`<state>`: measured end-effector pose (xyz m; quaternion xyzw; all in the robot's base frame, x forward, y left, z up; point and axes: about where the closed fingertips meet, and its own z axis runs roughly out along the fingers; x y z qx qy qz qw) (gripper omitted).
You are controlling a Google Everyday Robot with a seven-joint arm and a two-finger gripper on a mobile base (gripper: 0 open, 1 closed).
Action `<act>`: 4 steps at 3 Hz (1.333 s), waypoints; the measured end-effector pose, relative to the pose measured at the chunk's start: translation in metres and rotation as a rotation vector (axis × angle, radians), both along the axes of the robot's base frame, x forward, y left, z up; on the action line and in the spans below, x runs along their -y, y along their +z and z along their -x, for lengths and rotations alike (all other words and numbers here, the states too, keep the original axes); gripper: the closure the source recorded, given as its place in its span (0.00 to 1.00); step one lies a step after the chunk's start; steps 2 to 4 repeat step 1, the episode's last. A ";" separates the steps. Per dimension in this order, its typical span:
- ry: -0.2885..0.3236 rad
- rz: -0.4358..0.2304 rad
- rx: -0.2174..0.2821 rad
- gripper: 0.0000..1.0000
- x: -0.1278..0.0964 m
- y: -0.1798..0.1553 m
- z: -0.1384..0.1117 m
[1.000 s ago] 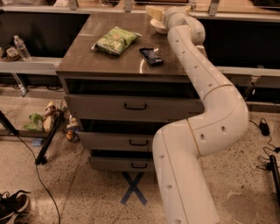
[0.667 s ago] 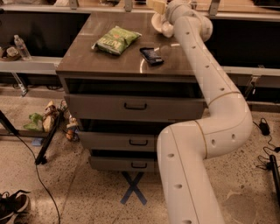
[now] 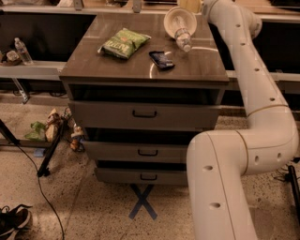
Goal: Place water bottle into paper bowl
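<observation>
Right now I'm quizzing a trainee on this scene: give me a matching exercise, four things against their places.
Things:
1. water bottle
2. green bag
3. dark packet
4. gripper

Places:
a. near the middle of the cabinet top
b. at the picture's top edge, behind the bowl, mostly cut off
c. lying partly in the bowl, sticking out over its rim
d. left part of the cabinet top

Pairs: 1-c, 2-d, 3-a, 4-b.
</observation>
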<state>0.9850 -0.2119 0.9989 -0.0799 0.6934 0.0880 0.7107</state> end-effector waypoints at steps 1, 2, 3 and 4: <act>-0.001 0.033 -0.007 0.00 0.007 -0.002 0.003; -0.001 0.033 -0.007 0.00 0.007 -0.002 0.003; -0.001 0.033 -0.007 0.00 0.007 -0.002 0.003; -0.001 0.033 -0.007 0.00 0.007 -0.002 0.003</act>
